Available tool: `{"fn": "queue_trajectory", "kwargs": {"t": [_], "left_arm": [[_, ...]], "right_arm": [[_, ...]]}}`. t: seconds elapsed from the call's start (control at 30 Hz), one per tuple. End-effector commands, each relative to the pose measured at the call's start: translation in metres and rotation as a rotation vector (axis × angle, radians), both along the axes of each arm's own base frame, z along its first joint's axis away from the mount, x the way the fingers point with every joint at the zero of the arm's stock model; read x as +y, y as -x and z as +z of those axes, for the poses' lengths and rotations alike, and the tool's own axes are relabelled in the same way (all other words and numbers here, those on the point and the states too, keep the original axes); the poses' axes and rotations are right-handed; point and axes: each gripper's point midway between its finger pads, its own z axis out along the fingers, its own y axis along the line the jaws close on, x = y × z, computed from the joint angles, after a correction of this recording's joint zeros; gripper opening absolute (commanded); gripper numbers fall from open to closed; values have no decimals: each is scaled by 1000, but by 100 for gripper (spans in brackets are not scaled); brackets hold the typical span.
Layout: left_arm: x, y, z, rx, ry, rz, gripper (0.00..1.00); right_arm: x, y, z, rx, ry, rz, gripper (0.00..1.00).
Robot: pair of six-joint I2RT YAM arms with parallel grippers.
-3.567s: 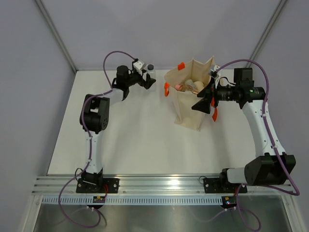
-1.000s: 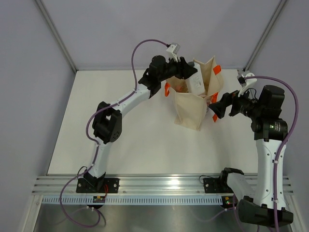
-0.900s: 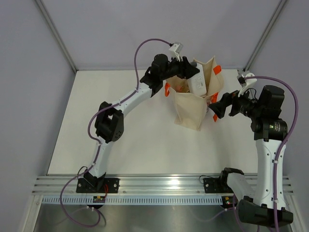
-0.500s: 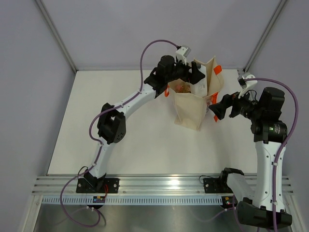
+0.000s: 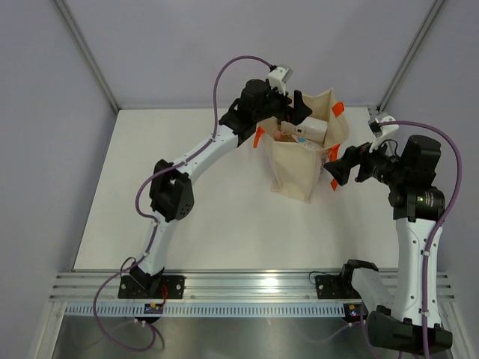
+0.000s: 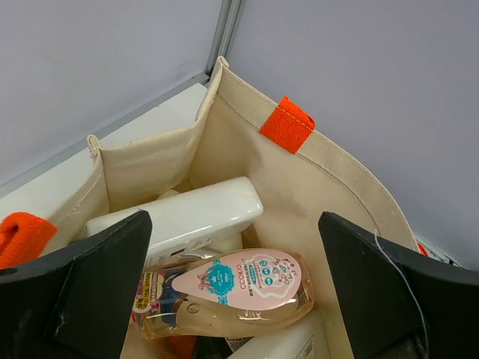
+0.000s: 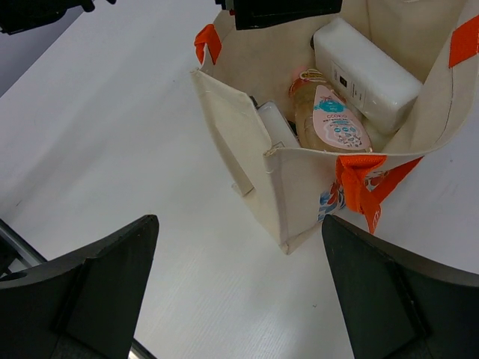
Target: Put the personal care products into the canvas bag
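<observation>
Left hand spread wide, empty, over canvas bag mouth. Peach bottle and cream bottle lie inside. Right hand wide, beside bag.

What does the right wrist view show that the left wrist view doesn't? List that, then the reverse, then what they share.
Only the right wrist view: the canvas bag from outside, its printed picture, and an orange handle hanging down its side. Only the left wrist view: the metal corner post on the wall behind the bag. Both: the cream bottle and the peach bottle lying inside.
</observation>
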Motion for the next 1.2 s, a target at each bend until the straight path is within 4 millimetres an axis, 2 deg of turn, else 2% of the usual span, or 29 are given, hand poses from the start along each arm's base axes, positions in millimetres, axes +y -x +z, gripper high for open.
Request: {"fn": "queue_trajectory", "kwargs": {"t": [0.0, 0.1, 0.23, 0.27, 0.33, 0.43, 0.47, 0.53, 0.57, 0.6, 0.63, 0.67, 0.7, 0.8, 0.83, 0.9, 0.93, 0.97, 1.0, 1.03, 1.07, 1.17], "left_arm": [[5, 7, 51, -102, 45, -6, 99], [5, 7, 46, -99, 34, -13, 99], [10, 11, 54, -132, 23, -16, 99], [16, 15, 70, -166, 26, -12, 99], [30, 19, 79, -219, -25, 4, 99], [71, 33, 105, -304, -86, 75, 99], [95, 46, 118, -326, -90, 121, 99], [120, 60, 129, -364, -106, 154, 99], [136, 65, 131, -363, -113, 181, 99], [158, 83, 137, -363, -113, 217, 99], [168, 92, 138, -353, -113, 231, 99], [180, 101, 132, -327, -132, 238, 99], [196, 121, 131, -313, -131, 246, 99], [224, 146, 114, -223, -139, 294, 99], [238, 162, 108, -196, -124, 311, 99], [257, 177, 91, -138, -148, 350, 99], [265, 184, 71, -97, -171, 364, 99], [280, 200, 69, -89, -177, 391, 99], [291, 206, 62, -75, -192, 426, 99], [300, 211, 43, -41, -217, 447, 99], [316, 225, 42, -41, -215, 487, 99], [343, 248, 20, -17, -217, 558, 99]], "right_arm": [[0, -2, 10, -48, -5, 1, 100], [0, -2, 11, -50, -5, 1, 100], [0, 0, 10, -48, 0, 3, 100], [0, 0, 11, -51, 2, 7, 100], [1, 3, 8, -35, 15, 23, 100], [-4, 7, 11, -37, 60, 11, 99], [-6, 7, 13, -45, 72, 0, 100], [-14, 6, 17, -62, 93, -54, 99], [-17, 4, 18, -61, 82, -92, 100], [-32, 0, 20, -40, 58, -217, 100], [-40, -3, 23, -42, 48, -281, 99], [-44, -4, 26, -43, 41, -318, 100], [-49, -4, 26, -42, 47, -350, 99], [-55, -1, 32, -39, 18, -413, 99], [-55, 1, 32, -35, 6, -421, 100], [-61, 4, 33, -35, -32, -486, 100], [-64, 6, 33, -40, -36, -511, 100], [-67, 7, 29, -34, -43, -536, 100], [-73, 10, 32, -55, -32, -570, 99], [-75, 12, 31, -61, -27, -585, 100], [-77, 14, 29, -63, -19, -597, 99], [-85, 21, 30, -86, 0, -645, 100]]}}
